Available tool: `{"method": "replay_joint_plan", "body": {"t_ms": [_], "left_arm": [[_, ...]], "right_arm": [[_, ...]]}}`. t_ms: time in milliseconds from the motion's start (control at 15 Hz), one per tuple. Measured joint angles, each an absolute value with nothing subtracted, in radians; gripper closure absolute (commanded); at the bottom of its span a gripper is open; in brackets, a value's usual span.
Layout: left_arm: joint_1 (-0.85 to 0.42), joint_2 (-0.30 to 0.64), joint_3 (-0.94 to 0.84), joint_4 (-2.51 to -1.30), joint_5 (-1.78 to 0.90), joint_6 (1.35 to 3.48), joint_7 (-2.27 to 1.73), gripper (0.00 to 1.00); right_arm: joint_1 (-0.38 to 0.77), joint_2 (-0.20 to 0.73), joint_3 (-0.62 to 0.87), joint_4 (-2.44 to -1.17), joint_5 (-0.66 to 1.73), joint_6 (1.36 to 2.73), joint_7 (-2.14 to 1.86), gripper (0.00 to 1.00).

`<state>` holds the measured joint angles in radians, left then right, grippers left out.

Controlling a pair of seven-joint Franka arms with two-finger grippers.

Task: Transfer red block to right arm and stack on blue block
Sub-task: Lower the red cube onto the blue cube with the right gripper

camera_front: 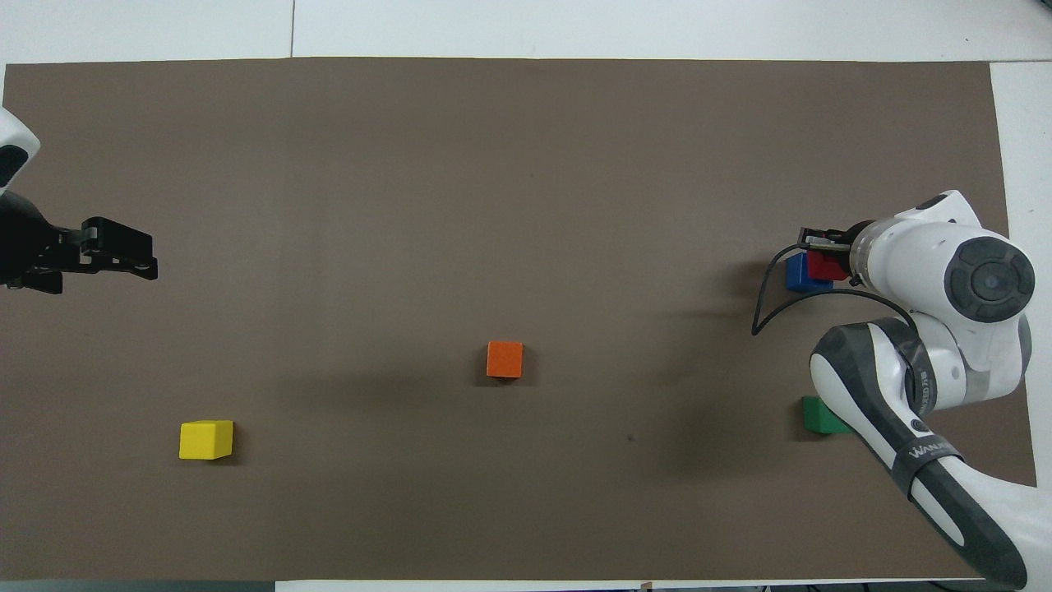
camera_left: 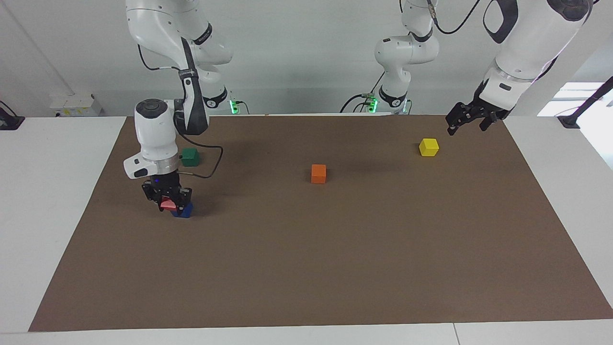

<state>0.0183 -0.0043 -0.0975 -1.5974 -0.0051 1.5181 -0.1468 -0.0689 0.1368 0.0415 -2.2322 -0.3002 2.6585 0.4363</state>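
Observation:
The red block (camera_left: 167,205) sits tilted between the fingers of my right gripper (camera_left: 168,203), which is shut on it. It hangs low over the edge of the blue block (camera_left: 185,211), at the right arm's end of the brown mat. I cannot tell whether the two touch. From overhead, the red block (camera_front: 823,265) overlaps one side of the blue block (camera_front: 795,273), and the right gripper (camera_front: 824,253) shows just past the arm's wrist. My left gripper (camera_left: 463,127) waits open and empty in the air near the left arm's end, also seen as the left gripper (camera_front: 153,255) overhead.
A green block (camera_left: 190,156) lies nearer to the robots than the blue one, close to the right arm's cable. An orange block (camera_left: 318,173) sits mid-mat. A yellow block (camera_left: 429,147) lies under the left gripper's reach. The brown mat (camera_left: 335,268) covers the table.

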Motion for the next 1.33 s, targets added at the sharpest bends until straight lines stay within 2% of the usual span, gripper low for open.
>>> {"method": "replay_joint_plan", "body": {"t_ms": [665,731,931,1130,1197,1330], "left_arm": [[0.018,-0.004,-0.097,-1.597,-0.005,1.518,-0.147,0.00],[0.018,-0.004,-0.097,-1.597,-0.005,1.518,-0.147,0.00],[0.018,-0.004,-0.097,-1.597,-0.005,1.518,-0.147,0.00],[0.018,-0.004,-0.097,-1.597,-0.005,1.518,-0.147,0.00],[0.018,-0.004,-0.097,-1.597,-0.005,1.518,-0.147,0.00],[0.018,-0.004,-0.097,-1.597,-0.005,1.518,-0.147,0.00]], "right_arm": [[-0.068,0.138,0.041,-2.232,-0.300,2.659,0.436,1.00],[-0.068,0.138,0.041,-2.232,-0.300,2.659,0.436,0.91],[-0.068,0.138,0.041,-2.232,-0.300,2.659,0.436,0.45],[-0.068,0.138,0.042,-2.233,-0.300,2.659,0.436,0.08],[-0.068,0.138,0.042,-2.233,-0.300,2.659,0.436,0.01],[-0.068,0.138,0.042,-2.233,-0.301,2.659,0.436,0.00]]}}
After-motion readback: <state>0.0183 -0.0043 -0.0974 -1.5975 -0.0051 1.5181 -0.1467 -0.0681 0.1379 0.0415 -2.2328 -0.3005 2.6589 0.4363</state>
